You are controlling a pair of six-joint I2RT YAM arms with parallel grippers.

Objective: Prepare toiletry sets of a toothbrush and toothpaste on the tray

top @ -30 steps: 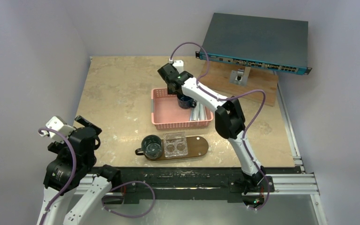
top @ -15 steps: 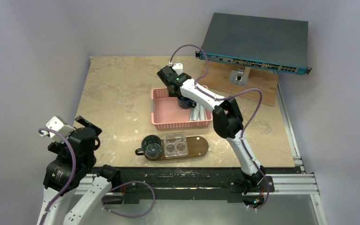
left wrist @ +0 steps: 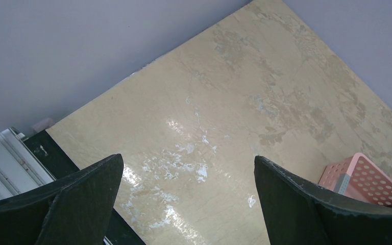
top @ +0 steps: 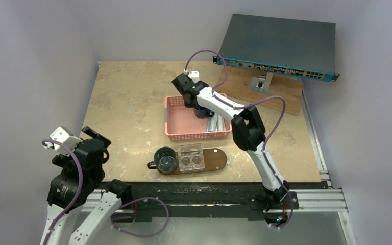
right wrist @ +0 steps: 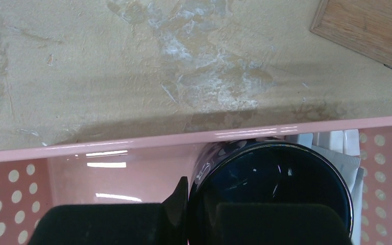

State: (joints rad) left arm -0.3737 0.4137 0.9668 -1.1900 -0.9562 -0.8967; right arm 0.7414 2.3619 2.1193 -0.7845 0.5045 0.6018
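Beige mottled tabletop (top: 132,102), lilac-grey walls (top: 30,51): my left gripper (left wrist: 188,162) gapes wide, my right gripper (right wrist: 201,214) straddles a cup (right wrist: 286,173) rim in the basket (right wrist: 10,204), grip untellable.

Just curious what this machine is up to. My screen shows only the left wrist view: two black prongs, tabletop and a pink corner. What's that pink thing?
Observer: A pink basket mid-table, with a dark mug standing inside.
Operator: Is the other arm busy?
Observer: The right gripper is down in the basket, straddling the mug's wall.
Operator: Anything else on the table?
Observer: A dark wooden tray nearer the arms carries a second mug and a clear plastic container.
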